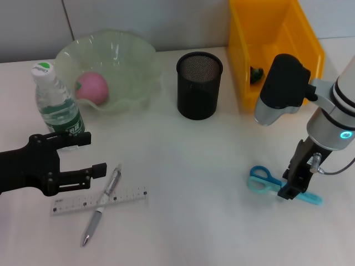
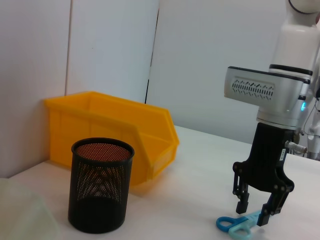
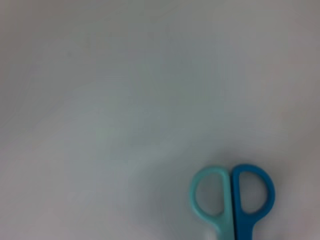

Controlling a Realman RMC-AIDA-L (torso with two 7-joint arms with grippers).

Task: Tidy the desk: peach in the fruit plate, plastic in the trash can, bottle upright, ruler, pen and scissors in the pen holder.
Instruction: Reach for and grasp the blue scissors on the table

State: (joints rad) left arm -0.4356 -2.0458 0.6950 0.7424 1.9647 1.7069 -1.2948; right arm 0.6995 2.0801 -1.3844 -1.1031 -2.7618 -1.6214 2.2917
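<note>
The right end effector [image 2: 258,211] stands straight over the one pair of blue scissors [image 1: 265,180] on the white worktop [image 1: 194,183], fingers spread apart on either side of the blades and closed on nothing. In the head view its body hides the middle of the scissors, leaving only the handle loops toward the left arm's side and the blade tip on the far side. The right wrist view shows just the two loops [image 3: 232,197], one pale, one darker, cut off at the frame edge.

The left end effector [image 1: 83,155] hovers open and empty. One upright bottle [image 1: 55,102] stands just behind it, and one clear ruler [image 1: 100,200] crossed by one pen [image 1: 102,205] lies just ahead.

One mesh pen holder [image 1: 199,85] stands between the arms. One peach [image 1: 92,87] sits in the green fruit plate [image 1: 133,61]. Inside the single yellow bin [image 1: 244,61] lies a dark item too small to identify; the left wrist view hides it.
</note>
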